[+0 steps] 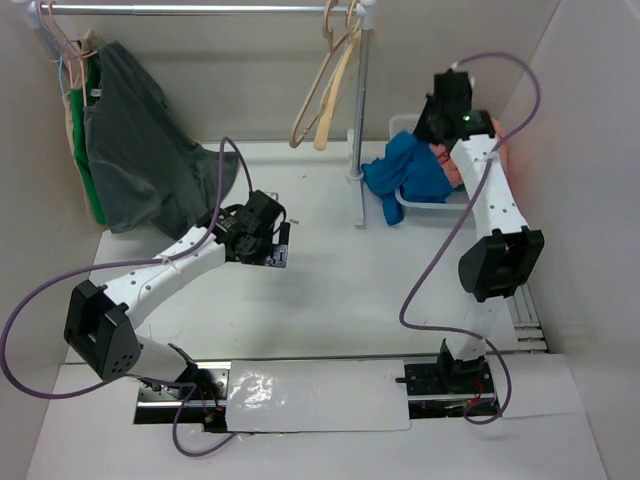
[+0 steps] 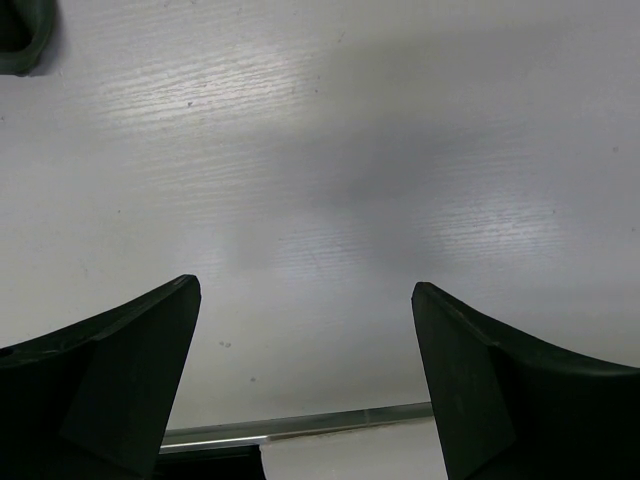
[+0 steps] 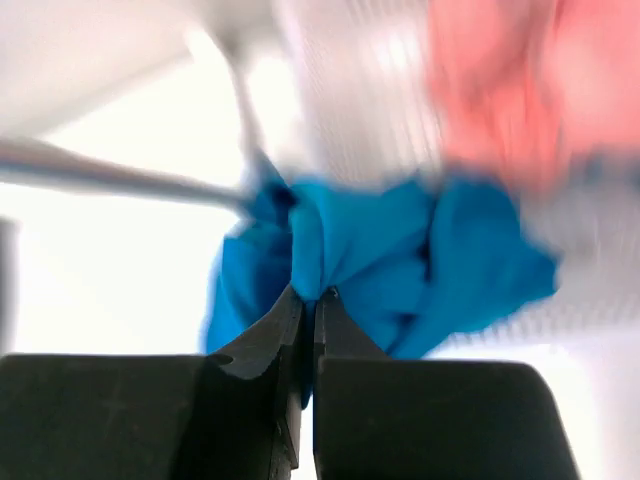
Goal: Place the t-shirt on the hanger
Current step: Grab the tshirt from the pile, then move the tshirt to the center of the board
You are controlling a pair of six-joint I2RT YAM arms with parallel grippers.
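The blue t-shirt (image 1: pixel 408 172) is bunched up and hangs over the left rim of a white basket (image 1: pixel 432 209) at the back right. My right gripper (image 1: pixel 433 132) is above it, shut on a fold of the t-shirt (image 3: pixel 370 250); in the right wrist view the gripper (image 3: pixel 312 296) has its jaws closed with blue cloth pinched at the tips. The brownish-tan hanger (image 1: pixel 306 112) hangs by its hook from the rail at the top. My left gripper (image 1: pixel 284 245) is open and empty over bare table, its gripper (image 2: pixel 305 286) showing wide-spread jaws.
A paler cream hanger (image 1: pixel 336 100) hangs beside the tan one. The rack's upright pole (image 1: pixel 361 120) stands just left of the basket. A dark grey shirt (image 1: pixel 140 150) and pinkish wire hangers (image 1: pixel 60 40) hang at the back left. A salmon-pink cloth (image 3: pixel 500 80) lies in the basket.
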